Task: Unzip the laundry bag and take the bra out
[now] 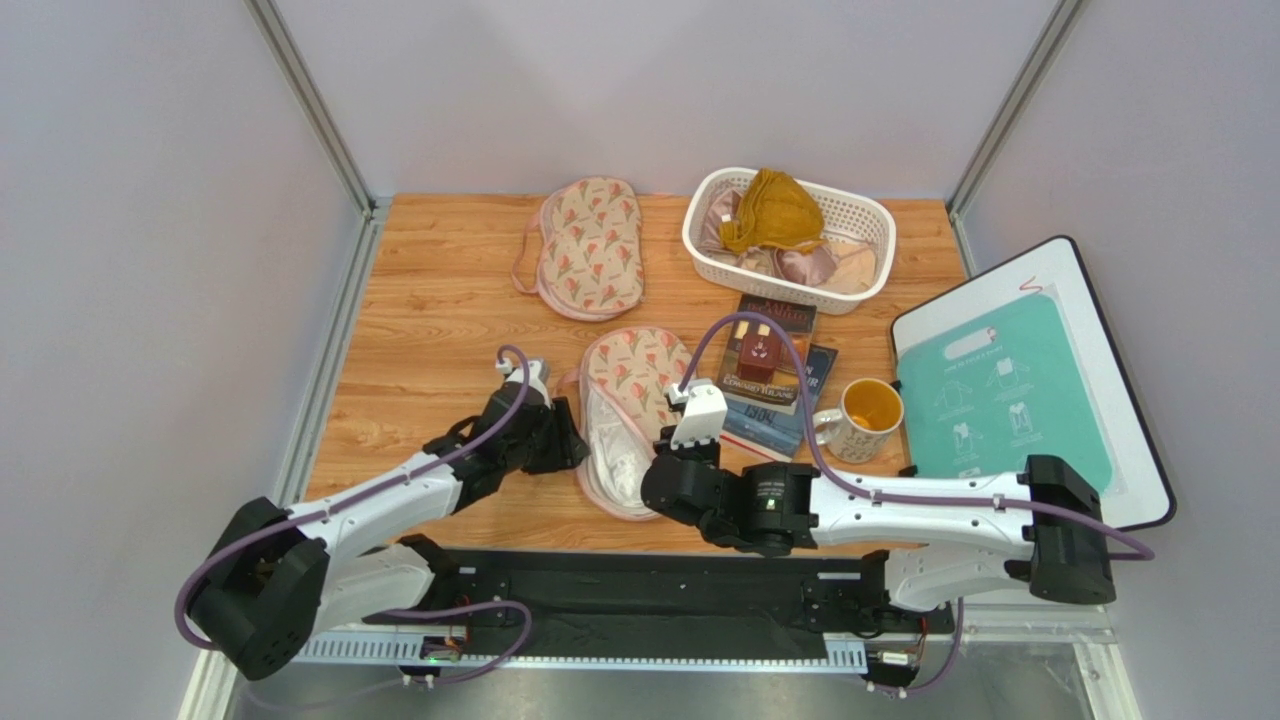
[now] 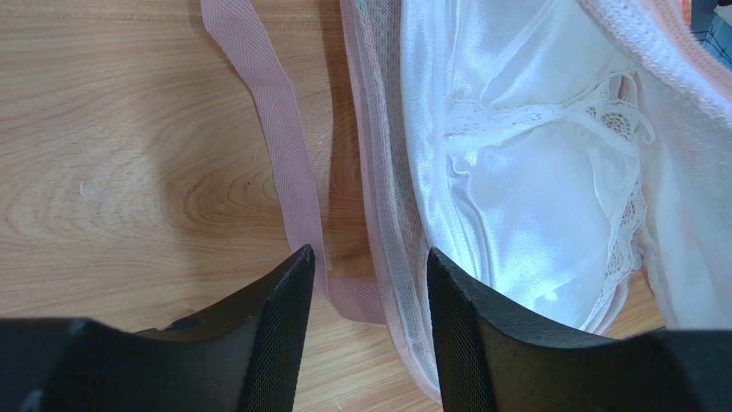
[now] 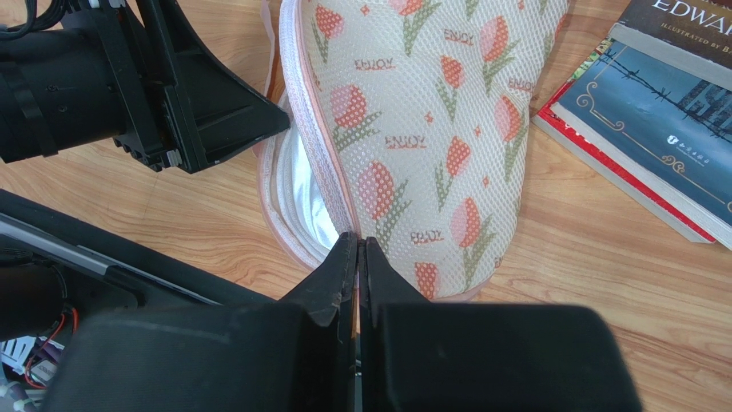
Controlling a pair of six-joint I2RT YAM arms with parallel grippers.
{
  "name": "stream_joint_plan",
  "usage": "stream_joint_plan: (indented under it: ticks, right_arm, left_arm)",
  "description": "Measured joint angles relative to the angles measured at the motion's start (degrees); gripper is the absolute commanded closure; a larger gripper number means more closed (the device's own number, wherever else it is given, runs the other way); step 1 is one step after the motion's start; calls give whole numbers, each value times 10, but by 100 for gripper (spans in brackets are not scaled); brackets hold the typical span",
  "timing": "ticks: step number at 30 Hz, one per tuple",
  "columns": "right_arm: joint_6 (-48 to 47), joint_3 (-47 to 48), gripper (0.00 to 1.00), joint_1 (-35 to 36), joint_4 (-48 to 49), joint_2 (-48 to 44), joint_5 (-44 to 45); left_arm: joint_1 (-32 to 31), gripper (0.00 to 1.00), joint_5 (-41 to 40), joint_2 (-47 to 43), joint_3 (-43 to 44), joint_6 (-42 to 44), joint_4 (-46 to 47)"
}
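At the near middle of the wooden table [image 1: 436,300], the laundry bag [image 1: 639,383] lay with its left edge unzipped and parted. The white bra [image 2: 515,197] was still inside it, its shiny cup and lace showing through the gap. A loose pink strap [image 2: 275,146] trailed from the bag onto the wood. The left gripper [image 2: 369,266] sat low against that opened side with its fingers spread. The bag's mesh-lined lower rim ran between them, and the bra was just beyond the right finger [image 2: 464,326], with no clear contact. The right gripper [image 3: 356,249] came in from the bag's near end, its fingers pressed together on the pink trim of the printed upper flap, which stood raised above the lower half. To the right of the bag lay stacked books [image 1: 774,375], with a yellow mug [image 1: 869,417] beside them. Farther back were a second floral pouch [image 1: 589,248] and a white basket [image 1: 706,240] holding a mustard-yellow garment [image 1: 774,210].
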Motion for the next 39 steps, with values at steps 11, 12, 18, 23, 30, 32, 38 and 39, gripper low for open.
stream_joint_plan:
  ticks: [11,12,18,23,30,32,38,39]
  right_arm:
    - [12,-8,100,1,-7,-25,9]
    - [13,-11,100,1,-7,-28,11]
    - [31,-15,100,1,-18,-35,17]
    - [63,-23,100,2,-50,-50,36]
    - [122,-40,100,2,-105,-78,66]
    - [138,-42,100,2,-115,-76,71]
    - [188,-45,100,4,-127,-46,77]
    - [192,-45,100,5,-129,-41,77]
  left_arm:
    - [0,71,3,33,-19,-14,34]
    - [0,75,4,35,-19,-16,38]
    - [0,100,9,40,-27,-25,61]
    - [0,100,-9,18,-34,-26,58]
    - [0,100,-81,-122,-57,-28,-1]
    - [0,100,-103,-164,-64,-30,-25]
    - [0,100,-166,-274,-80,-36,-114]
    - [0,100,-174,-286,-80,-37,-127]
